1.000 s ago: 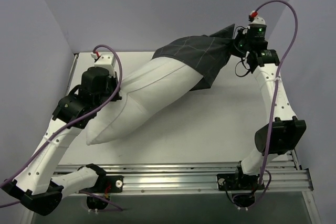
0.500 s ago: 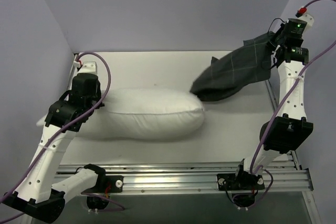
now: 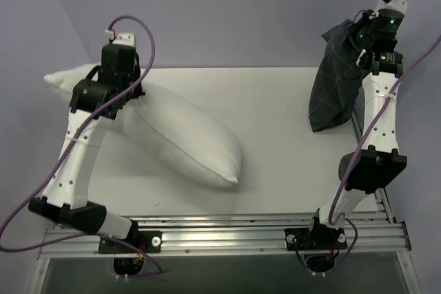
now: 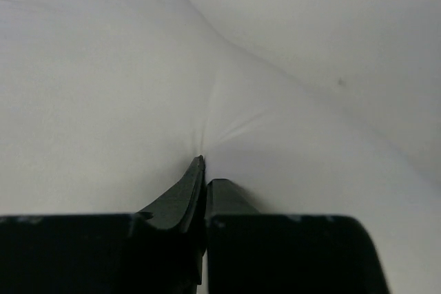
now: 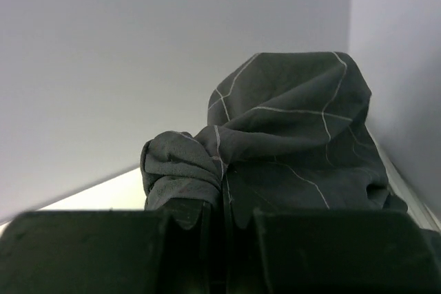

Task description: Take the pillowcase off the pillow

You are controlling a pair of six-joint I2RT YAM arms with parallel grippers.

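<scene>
Lilac-grey walls [image 3: 220, 12] on three sides of a white table [image 3: 289, 149], seen from above. On the left, fingers of the left gripper [image 4: 204, 173] pressed together on a pinch of the pillow [image 3: 193, 146], with fine creases fanning out from the tips in the wrist view. Holds that end raised off the surface near the back-left corner, one white corner poking out beyond the wrist toward the left wall. Slopes from there down to the right and toward the near edge, lower end resting on the tabletop about midway across. Bare and plain white along its whole visible length. Well apart, at the far-right side of the table, the pillowcase [image 3: 333, 91] fully off and hanging in a limp, narrow drape from the right gripper [image 5: 217, 204], held high by the right-hand wall. Clamped tight on a bunched knot of the charcoal checked fabric, by the right wrist view, with the rest billowing above and to the right of the fingers. Bottom of the drape low beside the table's right edge; touching or not, cannot tell. Purple cables [image 3: 148, 39] looping off both wrists.
</scene>
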